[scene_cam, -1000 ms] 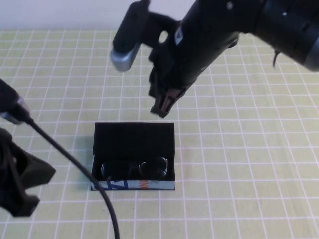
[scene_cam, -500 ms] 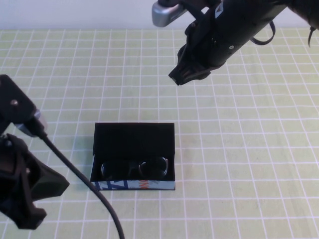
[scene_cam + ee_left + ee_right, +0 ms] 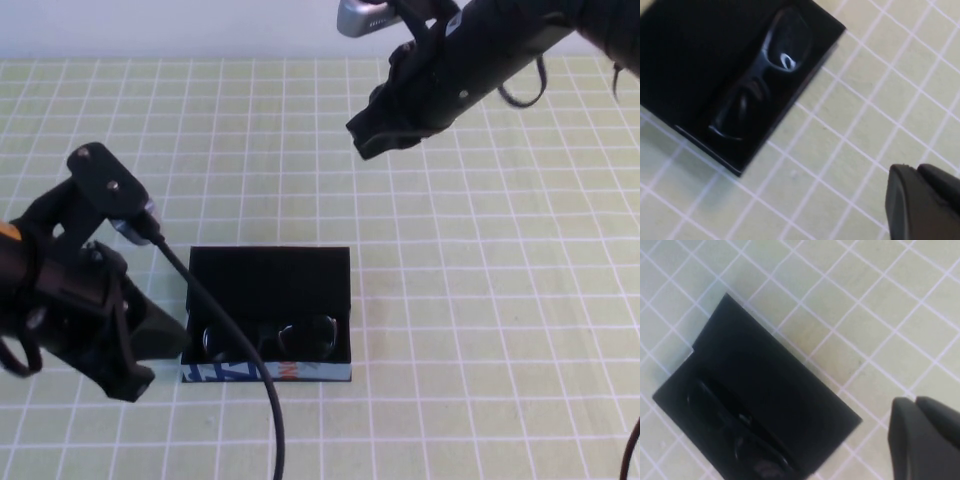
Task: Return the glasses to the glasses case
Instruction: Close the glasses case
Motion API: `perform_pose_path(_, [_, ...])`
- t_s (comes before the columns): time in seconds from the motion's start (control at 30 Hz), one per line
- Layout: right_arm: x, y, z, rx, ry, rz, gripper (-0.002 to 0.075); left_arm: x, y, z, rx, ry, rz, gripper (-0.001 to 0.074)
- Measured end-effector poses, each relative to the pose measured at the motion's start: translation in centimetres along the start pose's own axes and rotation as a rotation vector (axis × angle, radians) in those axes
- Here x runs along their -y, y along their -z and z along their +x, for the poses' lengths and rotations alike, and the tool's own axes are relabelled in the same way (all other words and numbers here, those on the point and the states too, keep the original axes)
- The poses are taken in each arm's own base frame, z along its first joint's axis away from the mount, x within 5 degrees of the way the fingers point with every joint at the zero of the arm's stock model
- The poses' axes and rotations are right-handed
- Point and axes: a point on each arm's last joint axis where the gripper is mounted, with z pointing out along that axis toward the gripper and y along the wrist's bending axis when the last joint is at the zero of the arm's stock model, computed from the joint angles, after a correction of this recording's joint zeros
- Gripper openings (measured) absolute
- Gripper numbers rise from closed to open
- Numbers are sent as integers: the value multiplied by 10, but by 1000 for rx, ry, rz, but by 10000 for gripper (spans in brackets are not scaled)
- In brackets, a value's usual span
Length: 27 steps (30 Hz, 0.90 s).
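Looking down, we see the glasses lying inside the open glasses case just left of the table's middle. Our right gripper, pressed together, hangs high; our left gripper, also shut, hovers beside the case. Next, we judge, comes closing the lid.

The right arm reached in from the upper right of the high view, its right gripper held high with fingers pressed together and nothing between them. The left arm lay at the lower left, its left gripper angled down well above the tabletop, wrist raised behind it.
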Motion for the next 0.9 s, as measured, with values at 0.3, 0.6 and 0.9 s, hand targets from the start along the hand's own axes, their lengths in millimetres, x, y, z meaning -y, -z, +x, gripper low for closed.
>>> perform_pose_path(0.3, [29, -45, 2, 36, -107, -18, -18, -5, -21, -5, 29, -73, -99, -3])
perform_pose_path(0.6, [39, -87, 8, 43, -134, -73, -18, -16, -80, 11, -61, -13, -54, -3])
perform_pose_path(0.9, [49, -133, 26, -18, -162, -128, -18, -33, -121, 17, -127, 71, -18, -3])
